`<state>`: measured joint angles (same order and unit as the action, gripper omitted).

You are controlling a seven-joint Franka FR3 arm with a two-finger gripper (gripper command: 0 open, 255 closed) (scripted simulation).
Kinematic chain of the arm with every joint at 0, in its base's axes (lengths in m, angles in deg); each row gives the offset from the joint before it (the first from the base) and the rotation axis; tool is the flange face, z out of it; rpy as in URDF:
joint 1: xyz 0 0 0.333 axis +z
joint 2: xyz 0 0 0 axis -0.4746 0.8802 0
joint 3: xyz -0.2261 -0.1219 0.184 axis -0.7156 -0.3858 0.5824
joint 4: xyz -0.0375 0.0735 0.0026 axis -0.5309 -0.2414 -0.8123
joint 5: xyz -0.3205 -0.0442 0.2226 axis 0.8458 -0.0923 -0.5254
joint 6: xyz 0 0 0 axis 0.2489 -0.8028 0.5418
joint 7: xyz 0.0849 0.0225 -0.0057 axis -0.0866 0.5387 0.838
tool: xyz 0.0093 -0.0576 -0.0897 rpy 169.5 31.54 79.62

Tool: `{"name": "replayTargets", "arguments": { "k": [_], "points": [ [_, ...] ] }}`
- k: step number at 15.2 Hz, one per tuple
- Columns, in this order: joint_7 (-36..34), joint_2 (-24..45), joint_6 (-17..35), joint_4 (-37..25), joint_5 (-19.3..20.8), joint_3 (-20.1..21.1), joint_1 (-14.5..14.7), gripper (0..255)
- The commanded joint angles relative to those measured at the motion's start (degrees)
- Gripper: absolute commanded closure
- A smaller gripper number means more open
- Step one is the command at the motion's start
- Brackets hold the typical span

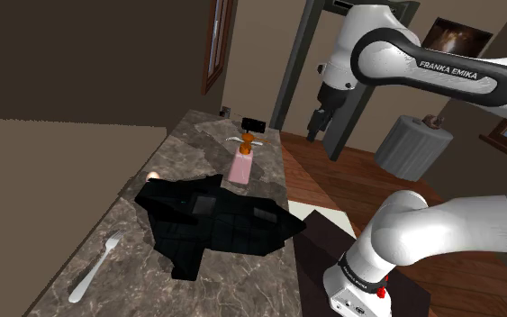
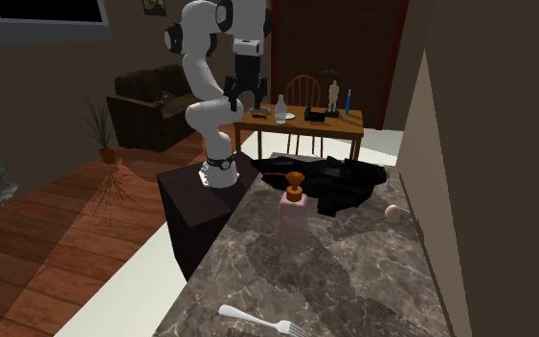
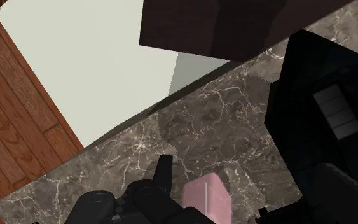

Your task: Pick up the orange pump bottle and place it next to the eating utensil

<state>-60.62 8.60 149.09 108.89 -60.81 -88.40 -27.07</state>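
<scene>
One pump bottle [image 1: 240, 165] is standing upright on the far half of the counter [image 1: 116, 225]. Its squarish body is showing pink and its single pump head orange. It is sitting just beside the far edge of one black heap [image 1: 220, 221], a flat, faceted shape with sharp angular corners that is sprawling across the middle of the slab.

One fork [image 1: 94, 267], pale and slim, is lying flat at the near end, toward the shoulder view's left. It is lying well apart from the bottle, with the heap between them. One egg-shaped thing [image 2: 393, 213], pale and rounded, is resting near the heap on the counter's wall side. One small black block [image 1: 252, 122] is sitting at the far end, beyond the bottle. The counter is showing a grey-brown marble pattern with pale veins and straight edges.

One white arm [image 1: 440, 72] with smooth rounded links is rising from one dark box stand [image 2: 195, 196] set against the counter's side. The gripper [image 2: 242, 97] is hanging in the air above counter height, well apart from the bottle. Its two black fingers are standing apart and gripping nothing.

The floor [image 2: 56, 239] beside the stand is showing reddish wooden planks. Far off in the second exterior view, one wooden table [image 2: 296, 124] is standing in front of one round-backed chair [image 2: 303, 88].
</scene>
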Motion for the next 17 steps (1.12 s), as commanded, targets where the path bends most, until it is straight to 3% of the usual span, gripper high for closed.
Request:
{"name": "replayTargets", "arguments": {
  "k": [1, 9, 17],
  "points": [
    [0.0, 0.0, 0.0, 0.0, 0.0, 0.0, 0.0, 0],
    [-2.7, 16.0, 13.5, -3.1, 0.4, 0.6, -0.2, 0],
    [-5.3, 33.3, 23.2, -11.3, 1.3, 1.1, -0.5, 0]
  ]
}}
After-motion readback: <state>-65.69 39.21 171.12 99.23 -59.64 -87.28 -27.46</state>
